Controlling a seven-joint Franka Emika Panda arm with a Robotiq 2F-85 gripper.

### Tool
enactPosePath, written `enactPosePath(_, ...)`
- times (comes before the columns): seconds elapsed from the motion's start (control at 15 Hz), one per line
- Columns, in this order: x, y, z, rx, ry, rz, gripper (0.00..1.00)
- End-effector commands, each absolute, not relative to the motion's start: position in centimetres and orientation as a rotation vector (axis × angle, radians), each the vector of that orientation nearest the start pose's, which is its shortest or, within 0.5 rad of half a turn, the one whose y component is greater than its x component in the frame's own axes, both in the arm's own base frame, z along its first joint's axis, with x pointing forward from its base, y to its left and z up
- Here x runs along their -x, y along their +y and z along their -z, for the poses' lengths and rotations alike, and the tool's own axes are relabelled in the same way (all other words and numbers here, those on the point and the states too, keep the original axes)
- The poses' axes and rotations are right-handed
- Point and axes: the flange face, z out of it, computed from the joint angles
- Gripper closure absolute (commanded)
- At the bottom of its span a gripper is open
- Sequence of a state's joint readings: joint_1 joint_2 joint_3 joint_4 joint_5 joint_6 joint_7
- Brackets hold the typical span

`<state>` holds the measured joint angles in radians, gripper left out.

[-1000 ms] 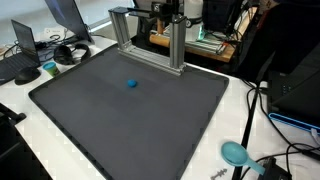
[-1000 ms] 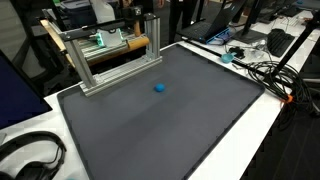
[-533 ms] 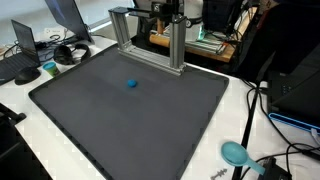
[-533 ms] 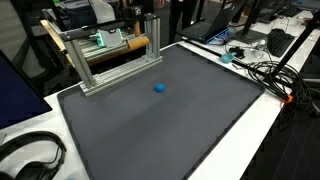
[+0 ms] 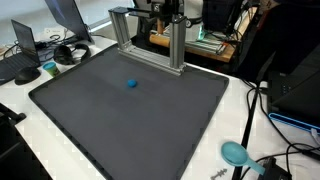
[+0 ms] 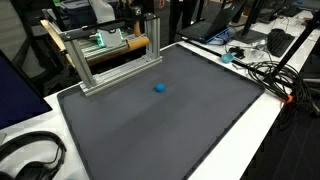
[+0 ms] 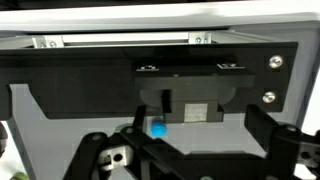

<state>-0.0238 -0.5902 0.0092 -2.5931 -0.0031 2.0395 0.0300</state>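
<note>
Blue ball (image 5: pixel 131 84) on dark mat (image 5: pixel 150 130), fingers (image 7: pixel 285 145) apart

Your white table (image 6: pixel 255 130) carries a dark grey mat (image 5: pixel 130 125) that covers most of it. On the mat: a small blue ball (image 5: pixel 131 84) near the middle, an aluminium frame (image 5: pixel 150 45) at its far edge. Headphones (image 6: pixel 30 155) and cables (image 6: pixel 262 72) lie on bare tabletop beside the mat.

Ball (image 5: pixel 131 84) on mat (image 5: pixel 130 125); frame (image 5: pixel 147 38) at edge
</note>
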Motion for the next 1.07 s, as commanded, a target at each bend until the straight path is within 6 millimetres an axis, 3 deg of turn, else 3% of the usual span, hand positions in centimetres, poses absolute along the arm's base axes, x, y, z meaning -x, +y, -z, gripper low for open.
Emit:
enactPosePath(0.0,-36.71,-0.94,-44.65,3.174,0.068,0.072,0.00)
enactPosePath(1.0,-35.73,-0.34,-43.90,3.191,0.096,0.023,0.01)
